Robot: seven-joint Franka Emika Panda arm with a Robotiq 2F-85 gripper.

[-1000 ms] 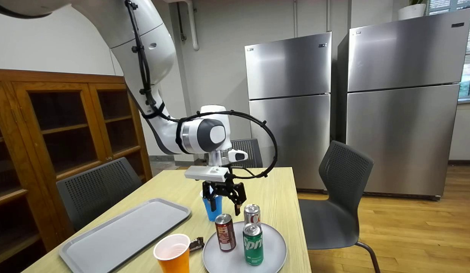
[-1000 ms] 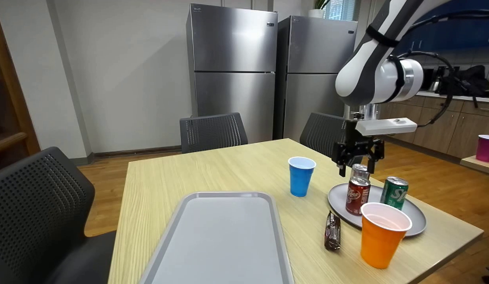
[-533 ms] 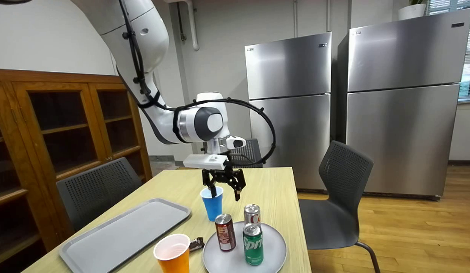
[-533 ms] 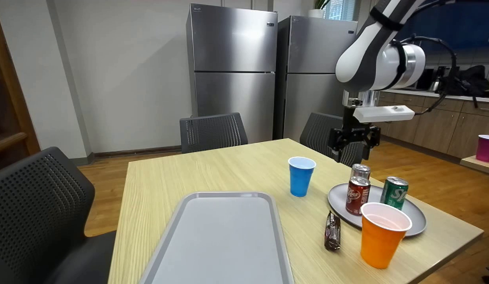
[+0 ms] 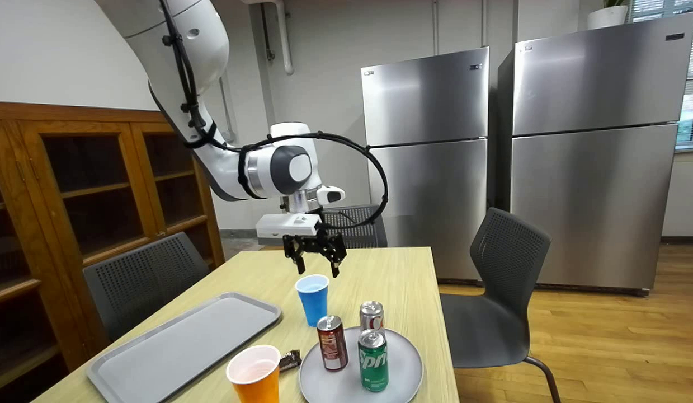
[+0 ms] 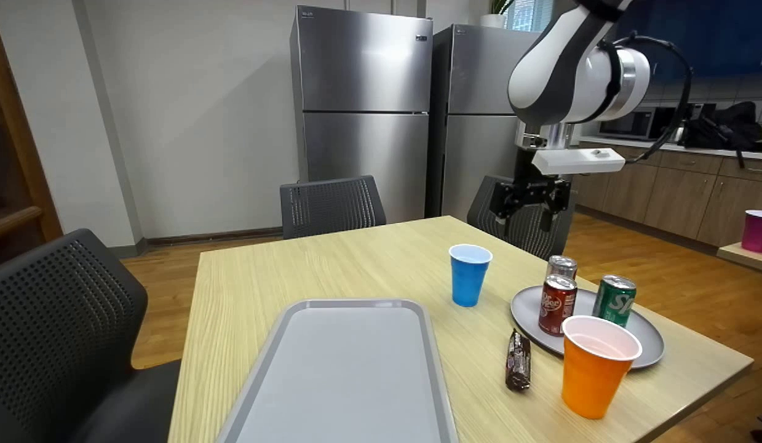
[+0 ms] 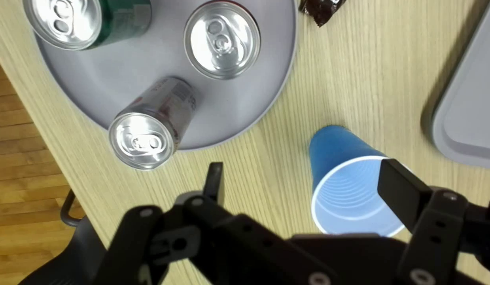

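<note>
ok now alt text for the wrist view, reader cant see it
Open, empty jaws hang over a pale wood table, one overlapping a blue cup from this angle. At upper left, a green can, a red-edged can and a silver can stand on a grey plate; a dark wrapper and grey tray show further right.

On the wrist view I see the gripper (image 7: pixel 302 180) parted, a blue cup (image 7: pixel 349 190) (ridged inside) at four o'clock, three cans (image 7: pixel 223 41) on a plate (image 7: pixel 245 105) toward eleven.
</note>
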